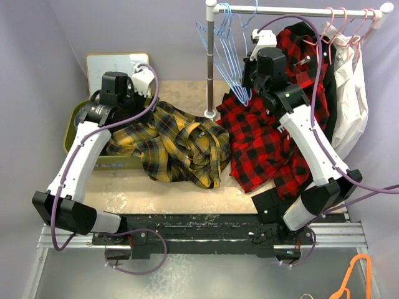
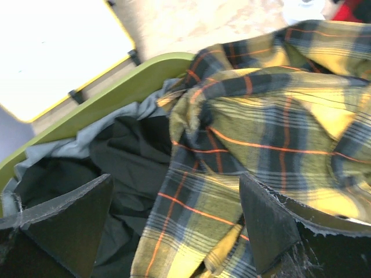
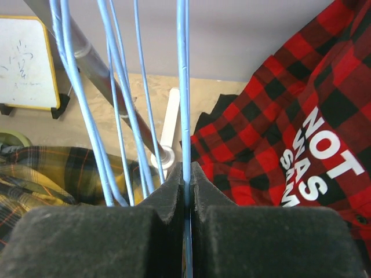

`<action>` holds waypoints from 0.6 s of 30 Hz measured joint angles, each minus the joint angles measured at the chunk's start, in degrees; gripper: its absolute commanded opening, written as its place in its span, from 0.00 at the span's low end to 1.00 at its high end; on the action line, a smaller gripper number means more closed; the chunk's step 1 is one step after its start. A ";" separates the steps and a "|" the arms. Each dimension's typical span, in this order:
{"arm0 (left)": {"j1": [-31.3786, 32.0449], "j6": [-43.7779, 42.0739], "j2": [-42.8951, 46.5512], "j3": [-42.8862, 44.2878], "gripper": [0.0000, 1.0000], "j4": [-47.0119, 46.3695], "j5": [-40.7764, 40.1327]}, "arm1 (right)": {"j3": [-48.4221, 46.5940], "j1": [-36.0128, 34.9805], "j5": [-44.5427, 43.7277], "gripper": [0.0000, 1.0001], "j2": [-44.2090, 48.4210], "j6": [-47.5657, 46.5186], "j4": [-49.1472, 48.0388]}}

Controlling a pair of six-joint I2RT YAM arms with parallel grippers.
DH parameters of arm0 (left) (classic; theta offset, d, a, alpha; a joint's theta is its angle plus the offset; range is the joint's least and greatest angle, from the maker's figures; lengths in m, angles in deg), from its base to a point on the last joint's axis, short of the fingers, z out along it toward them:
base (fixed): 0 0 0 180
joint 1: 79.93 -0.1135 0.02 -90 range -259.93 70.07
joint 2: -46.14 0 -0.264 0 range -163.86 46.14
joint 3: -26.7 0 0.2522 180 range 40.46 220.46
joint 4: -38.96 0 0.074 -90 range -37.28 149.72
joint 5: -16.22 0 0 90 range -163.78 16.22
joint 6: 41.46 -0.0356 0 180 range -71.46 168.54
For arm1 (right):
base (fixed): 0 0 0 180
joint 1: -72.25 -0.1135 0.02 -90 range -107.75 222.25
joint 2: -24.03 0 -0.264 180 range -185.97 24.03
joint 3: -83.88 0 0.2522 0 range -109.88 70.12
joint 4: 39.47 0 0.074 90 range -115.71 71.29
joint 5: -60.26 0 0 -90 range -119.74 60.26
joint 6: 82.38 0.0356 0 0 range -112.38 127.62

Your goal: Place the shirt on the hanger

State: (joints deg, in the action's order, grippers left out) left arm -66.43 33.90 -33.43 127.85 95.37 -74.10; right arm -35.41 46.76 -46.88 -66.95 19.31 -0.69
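Right gripper (image 3: 185, 174) is seen clamped on a wire of the thin light-blue wire hanger (image 3: 183, 87), which hangs among several alike. Probably only one is caught, but the neighbours crowd the view. Left gripper (image 2: 174, 202) is spread wide over the yellow-and-navy plaid flannel shirt (image 2: 272, 116), which is heaped across the olive-green bin rim (image 2: 116, 87). The hanger should be unhooked singly, and the collar located before any pinch.

Your yellow plaid shirt (image 1: 181, 146) lies crumpled left of centre — the blue wire hanger (image 3: 184, 87) hangs upright, farther right.
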 measured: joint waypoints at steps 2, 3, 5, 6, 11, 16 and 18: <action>0.00 -0.59 0.33 0.00 0.91 0.85 3.34 | -0.92 0.00 0.04 0.00 0.04 -0.96 0.24; 0.00 -1.01 0.55 0.00 0.91 1.29 5.35 | -1.42 0.00 0.07 0.00 0.13 -1.33 0.50; 0.02 -2.16 0.94 0.02 0.91 2.80 9.84 | -2.21 0.00 0.04 0.00 0.44 -1.86 1.07; 0.26 -3.02 1.01 0.20 0.89 4.15 12.63 | -2.49 0.00 0.04 0.00 0.76 -2.12 1.33; 7.15 -5.51 -0.37 2.69 0.82 10.32 18.91 | -1.42 0.00 -0.02 0.00 4.90 -2.34 2.69; 14.12 -5.90 -3.39 3.89 1.00 11.04 20.46 | 7.28 0.00 -0.22 0.00 15.80 -1.31 3.26; 15.82 -5.70 -4.17 3.87 0.99 10.84 19.82 | 12.13 0.00 -0.26 0.00 21.44 -0.07 4.11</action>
State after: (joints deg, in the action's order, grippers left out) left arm -50.61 28.20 -37.60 131.72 106.21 -54.28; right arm -23.28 46.76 -47.15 -45.51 19.24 3.42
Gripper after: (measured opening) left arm 0.989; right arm 0.016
